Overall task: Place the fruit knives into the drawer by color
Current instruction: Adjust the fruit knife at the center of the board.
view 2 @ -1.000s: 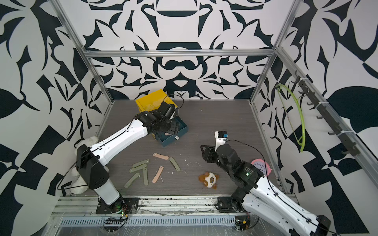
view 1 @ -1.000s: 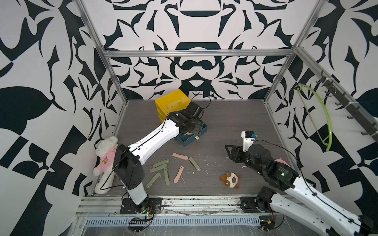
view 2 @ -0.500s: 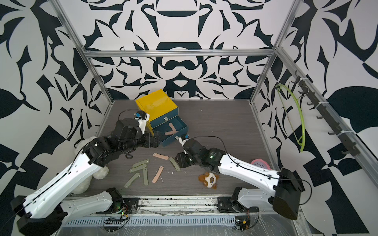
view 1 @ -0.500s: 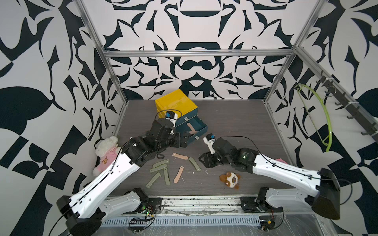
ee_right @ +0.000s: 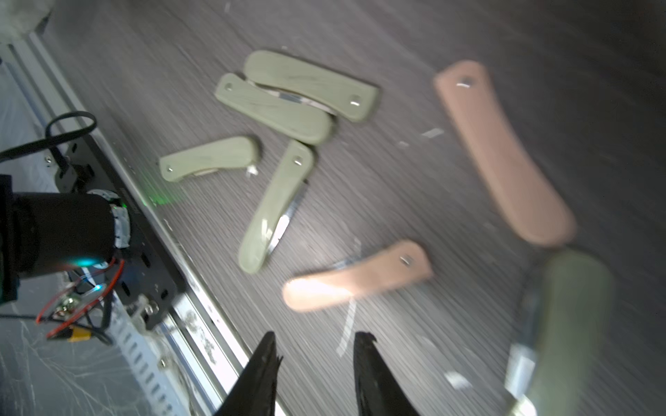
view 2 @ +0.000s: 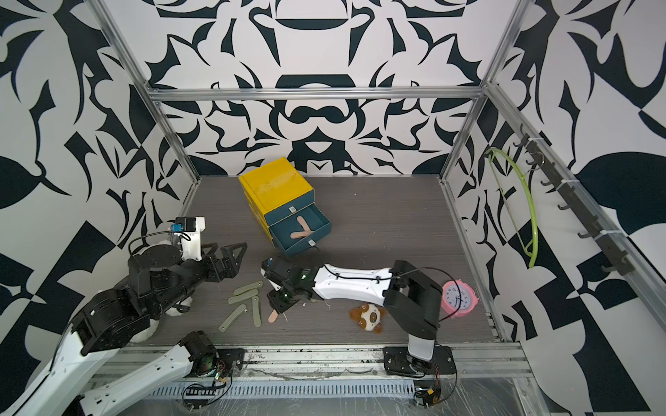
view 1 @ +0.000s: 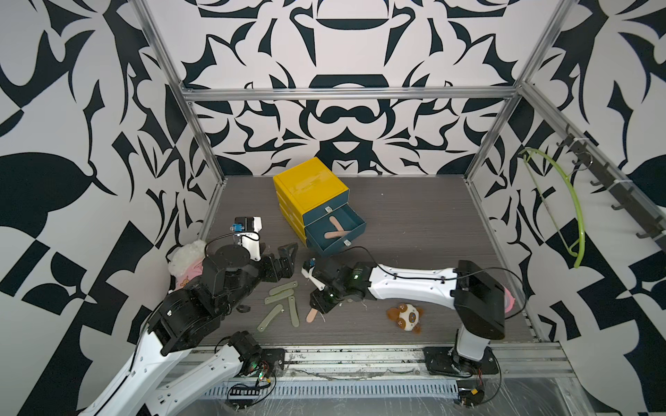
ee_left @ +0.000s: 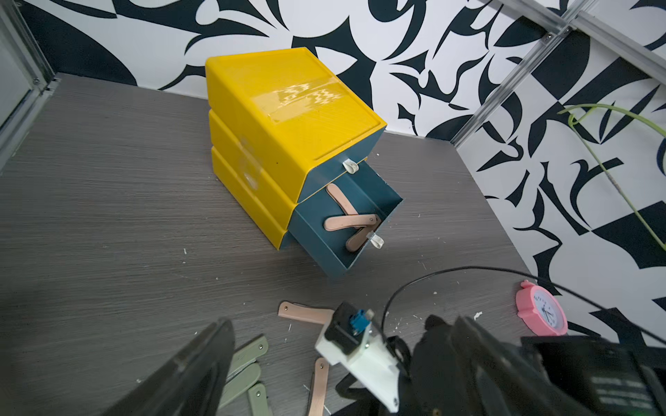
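The yellow cabinet stands at the back, with the drawer under its top one pulled out; peach fruit knives lie inside. On the floor in front lie several olive green knives and two peach ones. My right gripper hovers low by a peach knife, jaws narrowly open, nothing between them. My left gripper is wide open and empty, left of the knives.
A brown-and-white plush toy lies at the front right, and a pink clock beyond it. A white and pink plush sits by the left wall. A green hanger hangs on the right wall.
My left arm has pulled back from the drawer to the front left with its jaws fully open. My right arm has swung left and down to the knives, and its jaws have narrowed.
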`<state>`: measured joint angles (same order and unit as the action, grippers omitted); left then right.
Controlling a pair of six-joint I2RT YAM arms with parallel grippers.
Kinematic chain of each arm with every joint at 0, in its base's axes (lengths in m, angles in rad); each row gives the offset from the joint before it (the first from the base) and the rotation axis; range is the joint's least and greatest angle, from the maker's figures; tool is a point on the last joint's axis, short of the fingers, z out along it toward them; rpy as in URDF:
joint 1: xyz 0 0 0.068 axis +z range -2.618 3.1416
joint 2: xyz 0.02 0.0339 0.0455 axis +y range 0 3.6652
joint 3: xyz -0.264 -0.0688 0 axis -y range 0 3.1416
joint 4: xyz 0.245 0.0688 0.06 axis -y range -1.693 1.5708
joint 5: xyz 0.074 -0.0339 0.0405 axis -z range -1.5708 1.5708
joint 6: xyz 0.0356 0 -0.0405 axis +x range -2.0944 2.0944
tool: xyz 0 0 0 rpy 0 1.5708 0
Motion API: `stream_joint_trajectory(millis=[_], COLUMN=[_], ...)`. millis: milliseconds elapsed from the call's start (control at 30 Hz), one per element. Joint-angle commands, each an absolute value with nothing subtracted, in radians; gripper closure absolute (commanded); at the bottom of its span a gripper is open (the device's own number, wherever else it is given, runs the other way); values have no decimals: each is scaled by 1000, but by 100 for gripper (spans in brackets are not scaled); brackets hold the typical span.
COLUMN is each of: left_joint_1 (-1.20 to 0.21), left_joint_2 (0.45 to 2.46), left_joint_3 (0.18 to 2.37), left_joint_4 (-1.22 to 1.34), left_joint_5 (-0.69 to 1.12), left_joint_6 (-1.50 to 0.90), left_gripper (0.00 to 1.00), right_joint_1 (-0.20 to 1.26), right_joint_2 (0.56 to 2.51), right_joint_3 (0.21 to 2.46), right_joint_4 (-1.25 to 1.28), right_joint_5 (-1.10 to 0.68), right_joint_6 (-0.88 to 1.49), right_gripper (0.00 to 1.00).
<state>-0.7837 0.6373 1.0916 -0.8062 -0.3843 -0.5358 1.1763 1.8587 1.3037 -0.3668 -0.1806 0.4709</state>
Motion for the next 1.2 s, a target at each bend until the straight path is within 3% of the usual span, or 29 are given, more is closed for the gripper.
stream_joint_trajectory(millis=[0, 300, 800, 1033, 1167], left_joint_1=[-784, -784, -784, -784, -784], left_joint_2=[621, 591, 617, 615, 606], left_joint_3=[1082, 1063, 1032, 1019, 1013], left_joint_4=[-859, -881, -858, -866, -871], left_joint_5=[-407, -425, -419, -420, -438], left_joint_6=[-542, -542, -520, -526, -529], left_gripper=[1, 1, 1, 1, 1], right_joint_1=[1181, 1182, 1183, 1187, 1186], right_joint_2=[1930, 2053, 1880, 1802, 1864], right_joint_3=[1410, 1452, 1277, 1339, 1417], right_joint_4=[-349, -406, -502, -587, -737], right_joint_5=[-239, -325, -236, -209, -161], right_joint_6=[425, 439, 445, 398, 341], right_gripper=[69, 71, 70, 55, 53])
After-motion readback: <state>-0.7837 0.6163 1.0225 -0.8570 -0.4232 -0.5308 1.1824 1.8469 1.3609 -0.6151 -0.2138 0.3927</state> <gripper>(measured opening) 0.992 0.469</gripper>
